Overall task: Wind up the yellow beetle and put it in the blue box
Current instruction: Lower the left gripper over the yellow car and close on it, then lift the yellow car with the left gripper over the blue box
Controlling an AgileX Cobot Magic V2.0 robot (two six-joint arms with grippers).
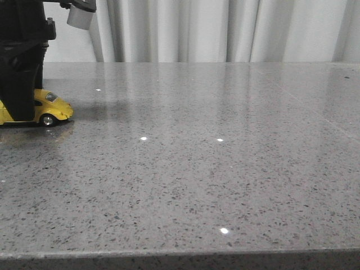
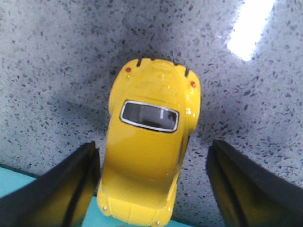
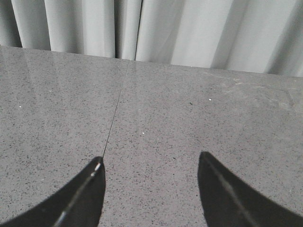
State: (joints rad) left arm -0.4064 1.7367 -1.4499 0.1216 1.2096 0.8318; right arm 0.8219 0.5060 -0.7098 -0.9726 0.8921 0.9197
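So the yellow beetle (image 1: 52, 107) is sitting on its wheels at the far left edge of the front frame, middle height, on the grey speckled desk (image 1: 214, 169). The left tool (image 2: 154, 189) is right over it. In the left wrist view the car fills the centre, roof and rear window facing the camera, with a dark finger on each side of the body near the bottom of the frame. The fingers are spread apart and I can see desk between each one and the paint, so nothing is gripped yet.

A strip of turquoise shows along the bottom left edge of that same view, which I'd guess is the blue box (image 2: 14, 182), just beside the car's lower end. Can't see its lid or opening from here.

Handling-wise: it looks like a small hard glossy shell, probably light, rigid, and slippery on those rounded fenders. I'd pinch across the flanks at the door area, where the sides are flattest. It'll also roll away if nudged along its length.

The right tool (image 3: 151, 189) is over bare desk, fingers apart, holding nothing, with curtains (image 3: 189, 33) across the top of its frame.
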